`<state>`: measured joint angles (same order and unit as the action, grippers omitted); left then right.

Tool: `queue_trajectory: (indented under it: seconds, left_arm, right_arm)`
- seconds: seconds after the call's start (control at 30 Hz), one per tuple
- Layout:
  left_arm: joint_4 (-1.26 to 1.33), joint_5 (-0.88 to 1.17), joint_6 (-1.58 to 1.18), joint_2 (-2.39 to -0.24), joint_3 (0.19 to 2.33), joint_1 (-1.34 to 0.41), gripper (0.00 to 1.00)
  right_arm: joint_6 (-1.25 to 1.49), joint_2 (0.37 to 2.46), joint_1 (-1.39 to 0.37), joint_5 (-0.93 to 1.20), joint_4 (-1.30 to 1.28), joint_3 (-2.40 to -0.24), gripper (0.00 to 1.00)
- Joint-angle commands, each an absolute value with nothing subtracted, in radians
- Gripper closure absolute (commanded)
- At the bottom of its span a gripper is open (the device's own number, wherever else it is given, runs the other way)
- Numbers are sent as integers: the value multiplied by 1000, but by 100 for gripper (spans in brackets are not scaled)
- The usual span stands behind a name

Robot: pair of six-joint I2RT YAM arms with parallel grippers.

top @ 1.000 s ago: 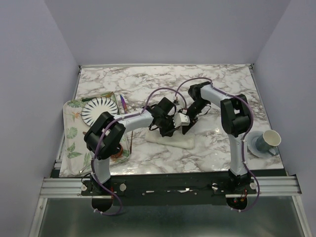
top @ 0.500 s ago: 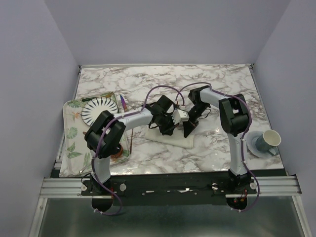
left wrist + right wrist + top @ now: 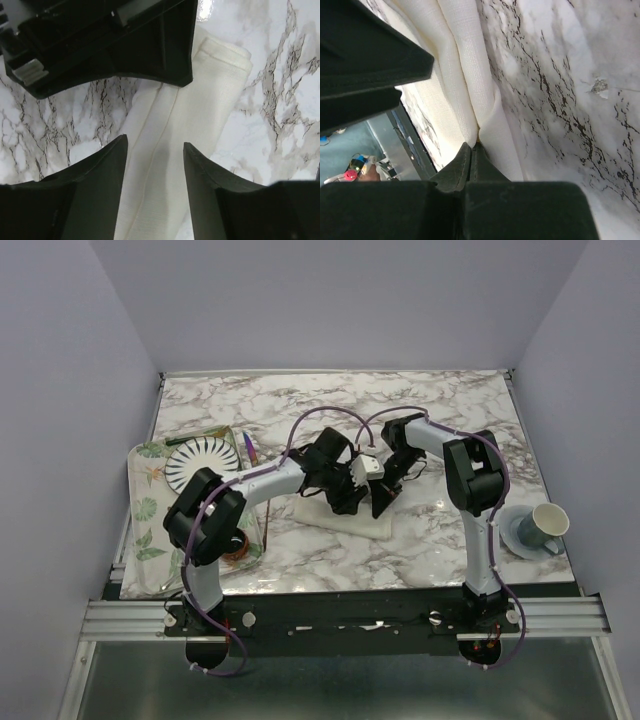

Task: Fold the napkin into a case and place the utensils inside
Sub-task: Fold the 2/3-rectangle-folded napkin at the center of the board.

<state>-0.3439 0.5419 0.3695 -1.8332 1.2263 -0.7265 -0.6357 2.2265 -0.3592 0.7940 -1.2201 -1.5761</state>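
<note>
**Folded napkin runs lengthways under my open left jaws while my right jaws pinch its edge**

The napkin (image 3: 345,527) lies in the middle of the marble desk (image 3: 450,410), folded into a long, narrow strip. Seen from above, its long axis runs left to right, dipping slightly toward the right end.

My left jaws are released and hang directly over the strip. In the left wrist view the cloth (image 3: 165,150) passes straight between my two parted fingertips (image 3: 117,150), running away from the camera, and neither fingertip grips it.

My right jaws are clenched near the strip's right end. In the right wrist view a raised fold of the cloth (image 3: 470,90) runs right into the closed tips, so I judge they are pinching the napkin.

A purple-blue utensil (image 3: 246,443) lies well to the left, beside the striped plate (image 3: 200,462). I judge my left arm is the nearer one to fetch it.
</note>
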Motion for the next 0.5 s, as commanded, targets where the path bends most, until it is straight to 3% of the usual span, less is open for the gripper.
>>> queue_trajectory:
  seconds: [0.0,0.47]
  left_arm:
    - [-299,569,419,-1830,1224,-745,37]
    - [-273,584,465,-1887,1246,-784,38]
  right_arm:
    - [-646,2204,-362,821,-1200,-1574,99]
    - [-686,2158,-364,876,-1238,-1560,99]
